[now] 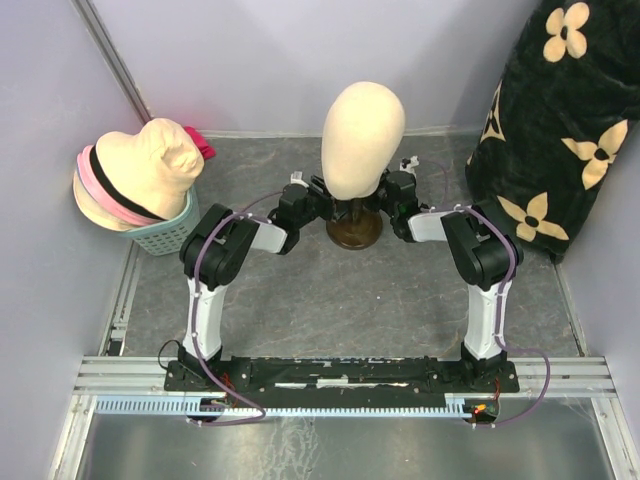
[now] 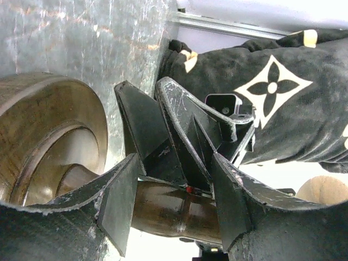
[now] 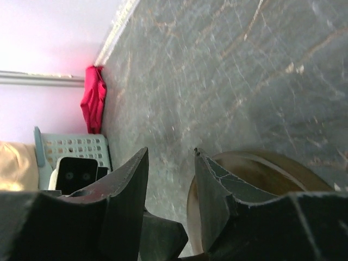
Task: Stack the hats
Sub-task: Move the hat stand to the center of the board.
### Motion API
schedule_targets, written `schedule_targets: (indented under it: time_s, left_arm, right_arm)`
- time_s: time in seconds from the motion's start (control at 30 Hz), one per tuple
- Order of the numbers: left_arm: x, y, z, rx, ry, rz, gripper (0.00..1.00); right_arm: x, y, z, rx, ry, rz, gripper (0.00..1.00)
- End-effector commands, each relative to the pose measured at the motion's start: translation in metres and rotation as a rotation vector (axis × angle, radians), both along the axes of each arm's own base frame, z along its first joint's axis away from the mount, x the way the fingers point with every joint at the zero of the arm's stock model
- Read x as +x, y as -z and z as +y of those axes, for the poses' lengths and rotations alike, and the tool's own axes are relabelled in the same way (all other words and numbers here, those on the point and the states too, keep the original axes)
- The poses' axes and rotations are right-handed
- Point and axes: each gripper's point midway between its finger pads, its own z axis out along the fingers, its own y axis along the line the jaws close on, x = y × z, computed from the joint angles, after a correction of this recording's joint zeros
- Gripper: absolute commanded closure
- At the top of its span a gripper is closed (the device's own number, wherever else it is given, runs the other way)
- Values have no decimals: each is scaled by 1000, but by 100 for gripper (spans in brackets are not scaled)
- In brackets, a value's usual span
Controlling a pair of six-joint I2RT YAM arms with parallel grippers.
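A table seen from above, with two robot arms bolted at its near edge. The hats [image 1: 135, 180] sit in the far-left corner, nested into one pile in a teal basket [image 1: 165, 238]. A beige hat [image 1: 155, 155] is outermost, with pink and black brims showing at its left edge. The pile appears to lean, crown up and to the right, brims towards the left wall.

Both arms reach to the middle of the far edge, well apart from the hats. The left gripper [image 1: 312, 195] and right gripper [image 1: 392, 195] face each other on either side of the dark stand [image 1: 354, 232] under a cream mannequin head [image 1: 362, 138].

In the wrist views each pair of jaws stands apart and grips nothing. The stand's post lies just beyond the left fingers [image 2: 117, 206].

From the jaws, the hats lie leftward along the far edge. The left arm is clearly nearer, so any reach for the pile would likely fall to it.
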Motion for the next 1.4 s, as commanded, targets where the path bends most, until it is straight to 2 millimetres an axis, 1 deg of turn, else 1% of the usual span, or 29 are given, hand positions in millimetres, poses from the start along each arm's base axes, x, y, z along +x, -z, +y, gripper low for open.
schedule_targets:
  time_s: [0.0, 0.03, 0.1, 0.23, 0.43, 0.5, 0.57, 0.67, 0.7, 0.9, 1.0, 1.13, 1.23, 1.33, 1.37]
  left_arm:
    - [-31, -34, -12, -29, 42, -80, 37]
    - [-37, -35, -13, -28, 47, -79, 37]
    - [-45, -29, -11, -20, 44, -60, 37]
    - [-54, -26, -8, -24, 36, -45, 36]
    - [-57, -32, 4, 14, -12, -46, 34]
    - [-56, -36, 8, 45, -28, -54, 32]
    - [-54, -44, 13, 69, -49, -67, 28]
    - [-53, -53, 22, 106, -86, -81, 21]
    - [-53, -52, 26, 127, -104, -76, 20]
    - [-57, -63, 46, 223, -171, -74, 17]
    - [-62, -71, 59, 266, -206, -70, 16]
    - [-71, -72, 79, 334, -253, -53, 15]
    - [-76, -86, 96, 368, -308, -71, 15]
    - [-82, -116, 116, 425, -370, -130, 15]
    - [-86, -134, 125, 433, -401, -162, 15]
  right_arm:
    - [-14, -25, 1, -24, -39, -32, 52]
    - [-19, -24, 0, -27, -42, -27, 52]
    - [-24, -23, -3, -39, -37, -20, 52]
    - [-32, -26, -13, -77, -15, -17, 52]
    - [-40, -41, -33, -194, 27, -25, 49]
    - [-41, -47, -40, -228, 47, -32, 47]
    - [-43, -55, -50, -266, 76, -40, 45]
    - [-46, -63, -65, -325, 116, -40, 41]
    - [-48, -64, -71, -341, 132, -36, 40]
    - [-64, -73, -103, -403, 217, -22, 38]
    - [-71, -73, -108, -405, 218, -17, 37]
    - [-78, -74, -111, -401, 211, -21, 37]
    - [-87, -83, -117, -409, 225, -37, 37]
    - [-99, -97, -131, -448, 254, -57, 37]
    - [-103, -103, -135, -461, 264, -66, 37]
